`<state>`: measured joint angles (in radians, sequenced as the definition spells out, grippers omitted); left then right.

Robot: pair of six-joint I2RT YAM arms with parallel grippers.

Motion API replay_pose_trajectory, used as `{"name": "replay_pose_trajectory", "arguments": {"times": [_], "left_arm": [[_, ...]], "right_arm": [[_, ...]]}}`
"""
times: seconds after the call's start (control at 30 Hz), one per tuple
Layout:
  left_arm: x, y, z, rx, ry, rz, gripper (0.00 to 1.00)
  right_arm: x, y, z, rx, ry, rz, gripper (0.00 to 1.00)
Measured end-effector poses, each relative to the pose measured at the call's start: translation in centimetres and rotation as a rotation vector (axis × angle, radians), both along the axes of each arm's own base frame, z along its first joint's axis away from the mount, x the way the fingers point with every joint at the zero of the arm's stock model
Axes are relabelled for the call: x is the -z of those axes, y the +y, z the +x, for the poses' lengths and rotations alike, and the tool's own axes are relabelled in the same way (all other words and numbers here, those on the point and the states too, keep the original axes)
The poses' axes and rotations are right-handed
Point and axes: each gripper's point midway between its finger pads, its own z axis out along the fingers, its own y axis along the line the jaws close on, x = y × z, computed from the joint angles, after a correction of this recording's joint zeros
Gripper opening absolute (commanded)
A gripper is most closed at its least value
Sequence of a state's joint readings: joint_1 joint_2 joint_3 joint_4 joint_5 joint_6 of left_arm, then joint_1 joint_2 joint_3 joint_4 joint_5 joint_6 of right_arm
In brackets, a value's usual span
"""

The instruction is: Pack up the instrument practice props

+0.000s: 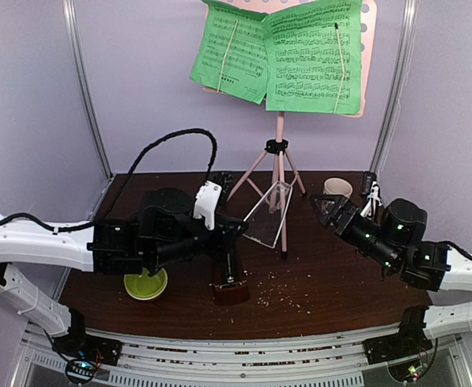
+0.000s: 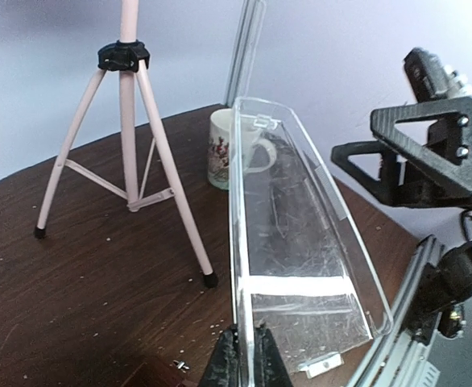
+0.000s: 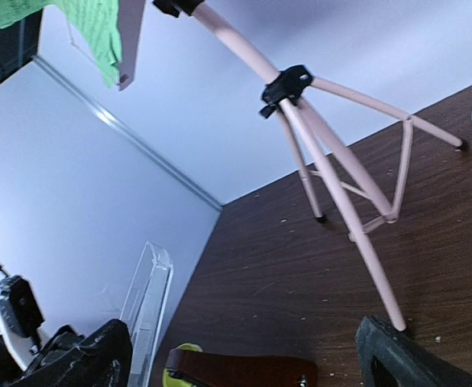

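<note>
The pink music stand (image 1: 278, 161) stands at the back of the table, with green sheet-music pages (image 1: 280, 52) spread on its desk. My left gripper (image 2: 246, 359) is shut on the edge of the clear plastic cover (image 2: 300, 242), holding it tilted above the table beside the tripod legs (image 2: 139, 137). The dark red metronome (image 1: 230, 286) stands uncovered below the left gripper (image 1: 240, 230). My right gripper (image 1: 326, 208) hovers to the right of the cover, open and empty. In the right wrist view its gripper (image 3: 244, 363) frames the metronome (image 3: 236, 372) and the cover (image 3: 147, 298).
A yellow-green bowl (image 1: 146, 284) sits at the front left, next to the metronome. A white mug (image 1: 337, 187) stands at the back right, just behind the right gripper. Crumbs dot the dark wooden table (image 1: 333, 282). Metal posts (image 1: 87, 89) flank the backdrop.
</note>
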<state>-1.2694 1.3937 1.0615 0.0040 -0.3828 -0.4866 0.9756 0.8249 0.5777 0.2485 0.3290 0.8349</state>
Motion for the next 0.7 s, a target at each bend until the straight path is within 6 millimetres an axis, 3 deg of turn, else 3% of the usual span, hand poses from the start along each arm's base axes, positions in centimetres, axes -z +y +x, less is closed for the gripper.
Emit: {"name": "replay_pose_trajectory", "arguments": {"times": [0.1,0.23,0.47,0.7], "left_arm": [[-0.9,0.9,-0.2,0.077,0.034,-0.122,0.0],[-2.5,1.4,-1.2,0.209,0.071,-0.282,0.0],[-6.2,0.8,-4.6,0.443,0.063,-0.487,0.0],[-9.1,1.4,-6.8,0.57,0.034,-0.61,0.0]], "right_arm": [[-0.7,0.9,-0.3,-0.108,-0.052,0.082,1.0],[-4.0,2.6,-1.6,-0.26,-0.157,0.192,1.0],[-8.0,6.2,-3.8,-0.493,-0.298,0.312,1.0],[-11.9,7.9,-6.9,-0.652,-0.426,0.398,1.0]]}}
